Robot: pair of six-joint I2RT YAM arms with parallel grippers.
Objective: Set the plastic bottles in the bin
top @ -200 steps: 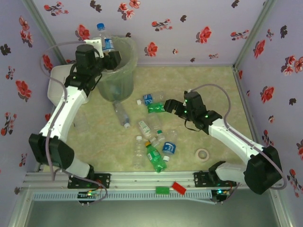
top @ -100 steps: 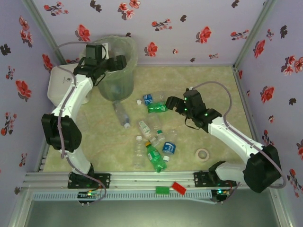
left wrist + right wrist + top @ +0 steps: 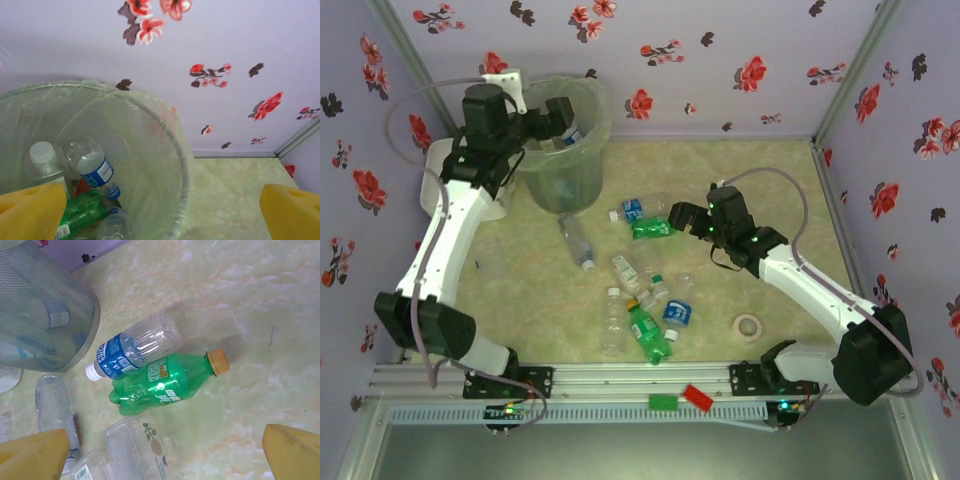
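The bin [image 3: 563, 160] stands at the back left, lined with a clear bag. My left gripper [image 3: 556, 120] hangs open over its mouth with nothing between the fingers. Inside the bin [image 3: 184, 165] lie a clear bottle with a blue label [image 3: 93, 168], a white-capped bottle [image 3: 43, 161] and a green bottle [image 3: 80, 213]. My right gripper [image 3: 678, 216] stands open just right of a green bottle [image 3: 648, 228] with an orange cap [image 3: 165, 382]; a clear blue-labelled bottle [image 3: 135, 347] lies against it. Several more bottles [image 3: 648, 312] lie mid-table.
A tape roll [image 3: 751, 326] lies at the front right. A white lidded box [image 3: 440, 178] sits left of the bin. A clear bottle [image 3: 577, 240] lies just in front of the bin. Red [image 3: 697, 397] and green [image 3: 663, 402] blocks rest on the front rail.
My left gripper opened and let go of the blue-capped bottle, which now lies in the bin; the left arm shifted above the rim. The right arm has barely moved.
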